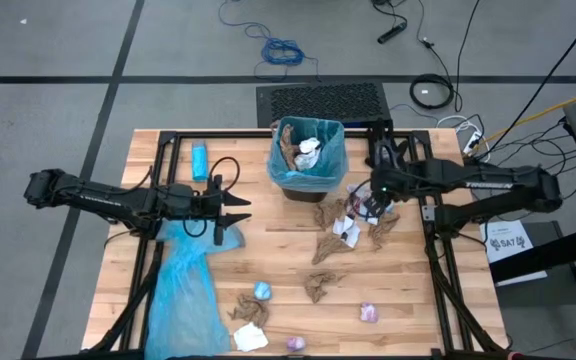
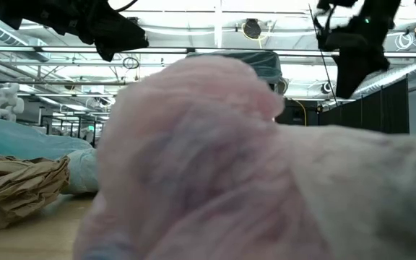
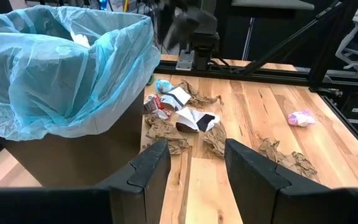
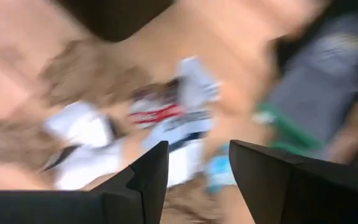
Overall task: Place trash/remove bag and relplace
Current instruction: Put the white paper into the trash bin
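Hovering my right pincer (image 1: 368, 205) over the heap of trash (image 1: 353, 222) just in front of the bin (image 1: 308, 160), I am working from the right side of the wooden surface (image 1: 288, 260); its two fingers are standing apart with nothing between them, pointing down at white and brown scraps in the right wrist view. My left pincer (image 1: 230, 212) is waiting at the left, above the spare blue bag (image 1: 183, 290) that is lying flat on the surface, its fingers spread and empty, facing the bin.

Judging progress: the bin, standing at the far middle of the surface with a light-blue liner (image 3: 73, 68) folded over its rim, is already holding some brown and white wads (image 1: 303, 150), so the collecting is under way. Much is left, I reckon. The heap by the bin is still lying there, brown paper wads (image 1: 320, 286) are scattered toward the near middle, a light-blue wrapper (image 1: 262, 291) and white paper bit (image 1: 250, 337) are sitting near the left, and pink wrappers (image 1: 369, 313) are lying near the front edge. One pink scrap is filling almost the whole low view. Pulling out the full liner and fitting the spare bag are not yet begun. A small solid blue oblong (image 1: 200, 160) is resting at the far left.

Reading labels: a white sheet (image 1: 506, 240) beside the surface at the right is bearing dark print I cannot make out; red marking on a white scrap (image 3: 160, 106) is also unreadable.
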Available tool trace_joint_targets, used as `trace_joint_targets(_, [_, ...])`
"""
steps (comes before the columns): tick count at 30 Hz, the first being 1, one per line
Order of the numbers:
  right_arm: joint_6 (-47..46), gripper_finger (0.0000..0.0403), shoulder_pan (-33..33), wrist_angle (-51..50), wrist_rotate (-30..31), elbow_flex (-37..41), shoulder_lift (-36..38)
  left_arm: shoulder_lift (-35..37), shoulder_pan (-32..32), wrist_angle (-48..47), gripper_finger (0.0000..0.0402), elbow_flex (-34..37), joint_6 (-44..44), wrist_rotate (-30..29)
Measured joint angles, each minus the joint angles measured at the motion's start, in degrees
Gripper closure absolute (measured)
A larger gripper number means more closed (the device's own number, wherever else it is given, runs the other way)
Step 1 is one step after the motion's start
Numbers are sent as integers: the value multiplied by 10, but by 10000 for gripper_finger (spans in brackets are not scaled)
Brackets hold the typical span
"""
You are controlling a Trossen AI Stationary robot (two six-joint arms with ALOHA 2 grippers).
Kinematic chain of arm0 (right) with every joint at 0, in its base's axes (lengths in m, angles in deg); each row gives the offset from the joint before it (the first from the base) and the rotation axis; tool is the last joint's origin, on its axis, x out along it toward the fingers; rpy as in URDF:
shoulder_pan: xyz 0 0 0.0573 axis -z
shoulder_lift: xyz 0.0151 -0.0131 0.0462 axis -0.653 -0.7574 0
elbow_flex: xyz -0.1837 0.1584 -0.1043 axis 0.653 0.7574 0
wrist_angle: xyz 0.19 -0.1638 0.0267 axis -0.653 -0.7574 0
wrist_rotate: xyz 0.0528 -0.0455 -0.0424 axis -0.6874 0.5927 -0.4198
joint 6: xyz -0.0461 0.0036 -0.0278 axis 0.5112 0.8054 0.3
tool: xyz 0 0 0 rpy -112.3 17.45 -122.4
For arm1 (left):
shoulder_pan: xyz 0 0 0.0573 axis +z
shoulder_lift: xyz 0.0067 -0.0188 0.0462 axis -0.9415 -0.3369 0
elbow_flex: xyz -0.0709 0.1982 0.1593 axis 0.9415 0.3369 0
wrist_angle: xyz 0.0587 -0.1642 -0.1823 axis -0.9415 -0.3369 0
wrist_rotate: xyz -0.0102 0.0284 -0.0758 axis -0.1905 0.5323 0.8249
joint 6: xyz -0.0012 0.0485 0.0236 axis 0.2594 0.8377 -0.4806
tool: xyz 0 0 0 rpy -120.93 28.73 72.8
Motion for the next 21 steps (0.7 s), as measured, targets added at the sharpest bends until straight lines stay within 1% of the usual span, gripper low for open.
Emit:
trace_joint_targets(1, [10,245,11,24,-25,21,11,0,0,0,245,0,0,0])
trace_joint_targets(3, [31,246,35,56,-48,51,24,0,0,1,245,0,0,0])
trace_joint_targets(5, [52,245,58,64,-52,64,27,0,0,2,245,0,0,0])
trace_joint_targets(10, [125,231,98,83,-58,67,14,0,0,2,245,0,0,0])
trace_joint_targets(14, [168,207,114,112,-87,67,-8,0,0,2,245,0,0,0])
trace_joint_targets(18, [202,175,117,114,-84,67,-42,0,0,2,245,0,0,0])
trace_joint_targets(21, [254,150,117,127,-83,67,-71,0,0,2,245,0,0,0])
